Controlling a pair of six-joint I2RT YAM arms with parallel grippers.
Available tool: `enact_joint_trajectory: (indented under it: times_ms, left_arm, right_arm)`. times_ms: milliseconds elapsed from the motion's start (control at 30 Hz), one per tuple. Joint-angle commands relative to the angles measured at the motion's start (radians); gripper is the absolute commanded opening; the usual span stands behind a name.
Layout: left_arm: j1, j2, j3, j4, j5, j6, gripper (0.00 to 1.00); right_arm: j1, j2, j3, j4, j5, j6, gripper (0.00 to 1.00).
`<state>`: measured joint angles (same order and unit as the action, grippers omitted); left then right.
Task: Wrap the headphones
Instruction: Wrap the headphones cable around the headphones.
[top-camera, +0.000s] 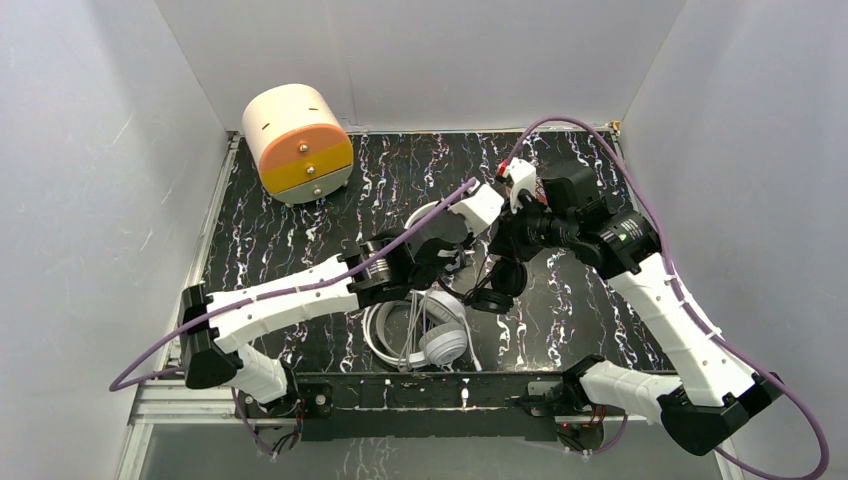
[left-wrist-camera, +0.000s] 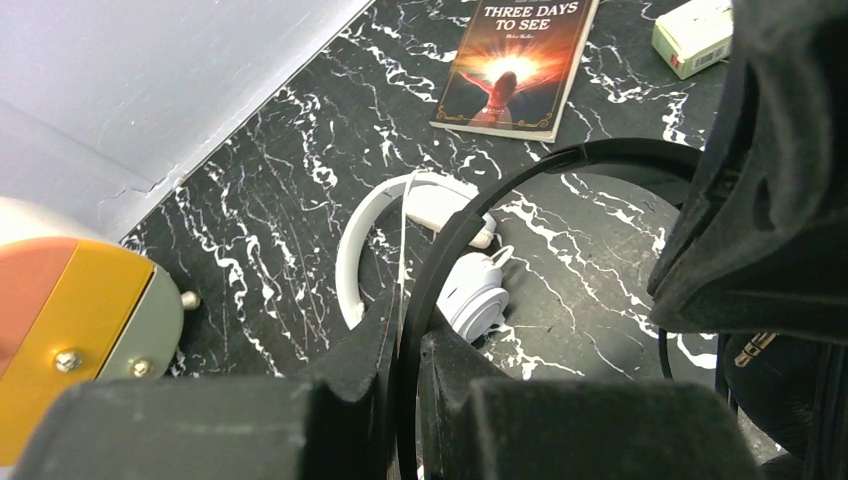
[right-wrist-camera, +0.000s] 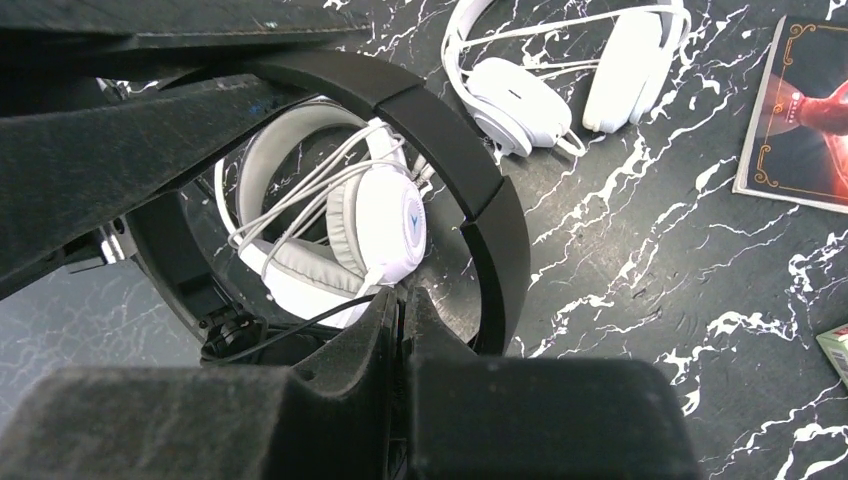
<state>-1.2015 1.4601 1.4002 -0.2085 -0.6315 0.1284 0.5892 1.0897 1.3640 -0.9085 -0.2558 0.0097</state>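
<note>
Clamps the small black plastic headband headphones (left-wrist-camera: 560, 160) by the band in the left pincer (left-wrist-camera: 405, 325), pressed together, clear of the black marbled counter (left-wrist-camera: 300, 150). Nips their thin black cord (right-wrist-camera: 310, 318) in the right pincer (right-wrist-camera: 403, 300) — with the band arching just ahead, above its fingers. Cannot trace the cord's slack or see the earcups whole.

A black table (top-camera: 300, 230) veined with white marbling carries a drawer unit (top-camera: 298, 145) at its far left corner, with a cream shell, a peach drawer over an amber one, and a grey base. By the near edge, the big over-ear headphones (top-camera: 443, 343) are white with pale grey cushions and a small blue mark on one cup. The slim on-ear pair (left-wrist-camera: 475, 295) is all white and the small headphones (right-wrist-camera: 450, 160) are matte black. A book (left-wrist-camera: 515, 60) glows orange on dark brown, with gold lettering. The arms (top-camera: 290, 300) are white with black joints, and their cables (top-camera: 575, 120) are purple.
</note>
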Motion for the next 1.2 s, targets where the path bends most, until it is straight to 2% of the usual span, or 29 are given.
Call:
enact_joint_trajectory:
  times_ms: [0, 167, 300, 533, 600, 667, 833, 1167]
  left_arm:
    - [-0.009, 0.015, 0.138, -0.054, -0.092, -0.057, 0.00]
    - [-0.009, 0.087, 0.218, -0.135, -0.144, -0.103, 0.00]
    - [-0.009, 0.133, 0.258, -0.166, -0.174, -0.114, 0.00]
    - [-0.009, 0.171, 0.295, -0.161, -0.145, -0.070, 0.00]
    - [-0.009, 0.168, 0.295, -0.153, -0.130, -0.049, 0.00]
    - [-0.010, 0.155, 0.285, -0.134, -0.116, -0.031, 0.00]
    - [-0.009, 0.132, 0.268, -0.115, -0.124, 0.007, 0.00]
    - [-0.009, 0.092, 0.212, -0.086, -0.088, 0.052, 0.00]
  right_arm:
    - [-0.009, -0.017, -0.018, -0.020, 0.055, 0.064, 0.00]
    - [-0.008, -0.042, -0.069, 0.010, -0.012, 0.156, 0.00]
    - [-0.006, -0.067, -0.116, 0.017, -0.013, 0.167, 0.03]
    - [-0.005, -0.056, -0.145, 0.029, -0.120, 0.088, 0.06]
    - [-0.005, -0.066, -0.165, 0.030, -0.158, 0.019, 0.08]
    - [-0.005, -0.088, -0.218, 0.057, -0.142, -0.029, 0.12]
    - [-0.005, -0.095, -0.226, 0.046, -0.155, -0.048, 0.14]
    - [-0.004, -0.086, -0.133, -0.010, -0.034, 0.057, 0.30]
